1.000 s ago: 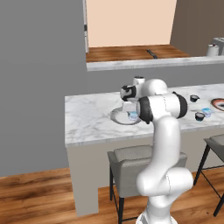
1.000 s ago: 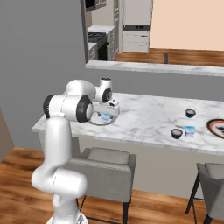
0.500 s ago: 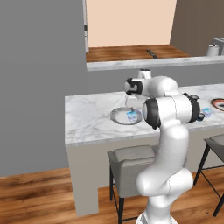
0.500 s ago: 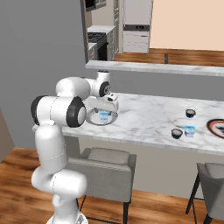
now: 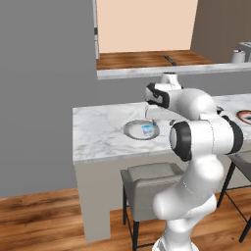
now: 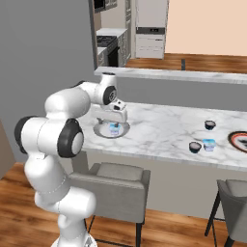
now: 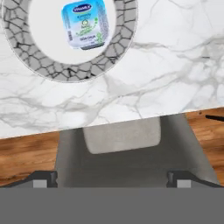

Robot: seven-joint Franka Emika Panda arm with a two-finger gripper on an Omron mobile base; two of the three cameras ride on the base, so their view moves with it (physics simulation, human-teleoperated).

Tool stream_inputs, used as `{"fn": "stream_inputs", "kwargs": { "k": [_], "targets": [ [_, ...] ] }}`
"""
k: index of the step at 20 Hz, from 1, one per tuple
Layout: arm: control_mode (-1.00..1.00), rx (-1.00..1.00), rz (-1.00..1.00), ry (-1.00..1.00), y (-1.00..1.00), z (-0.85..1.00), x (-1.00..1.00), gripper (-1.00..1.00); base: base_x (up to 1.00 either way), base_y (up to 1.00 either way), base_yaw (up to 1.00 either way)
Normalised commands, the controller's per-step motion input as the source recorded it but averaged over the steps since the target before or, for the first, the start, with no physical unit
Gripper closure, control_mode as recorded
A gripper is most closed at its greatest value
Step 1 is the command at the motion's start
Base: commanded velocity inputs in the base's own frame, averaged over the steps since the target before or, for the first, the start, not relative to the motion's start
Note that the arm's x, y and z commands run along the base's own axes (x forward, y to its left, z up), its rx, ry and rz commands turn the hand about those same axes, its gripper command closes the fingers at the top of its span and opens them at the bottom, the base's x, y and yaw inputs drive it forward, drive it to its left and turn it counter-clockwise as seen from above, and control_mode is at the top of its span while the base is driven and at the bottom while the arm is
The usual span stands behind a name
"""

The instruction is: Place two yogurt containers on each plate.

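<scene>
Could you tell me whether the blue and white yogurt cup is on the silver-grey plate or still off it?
On it. The yogurt cup sits inside the plate, ringed by its rim.

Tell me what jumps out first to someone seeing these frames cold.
The big white arm dominates, bent over the marble counter with its gripper open just above the silver-grey plate. On that plate sits one light blue yogurt cup, label up. Far along the counter in the right base view, two dark cups and another blue cup wait beside the reddish-rimmed plate.
</scene>
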Motion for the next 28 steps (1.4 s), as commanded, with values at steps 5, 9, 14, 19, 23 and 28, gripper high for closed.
{"fn": "stream_inputs", "kwargs": {
  "k": [5, 9, 14, 19, 23, 28],
  "targets": [
    [-1.0, 0.0, 0.0, -0.01, 0.01, 0.08, -0.16, -1.0, 0.0, 0.0, 0.0],
    [-1.0, 0.0, 0.0, 0.0, 0.0, 0.0, -0.09, -1.0, 0.0, 0.0, 0.0],
    [1.0, 0.0, 0.0, 0.0, 0.0, 0.0, 0.0, -1.0, -0.27, -0.22, 0.0],
    [1.0, 0.0, 0.0, 0.0, 0.0, 0.0, 0.0, -1.0, -0.33, -0.85, 0.0],
    [1.0, 0.0, 0.0, 0.0, 0.0, 0.0, 0.0, -1.0, 0.0, -0.93, 0.0],
    [1.0, 0.0, 0.0, 0.0, 0.0, 0.0, 0.0, -1.0, 0.0, -0.88, 0.0]
  ]
}}
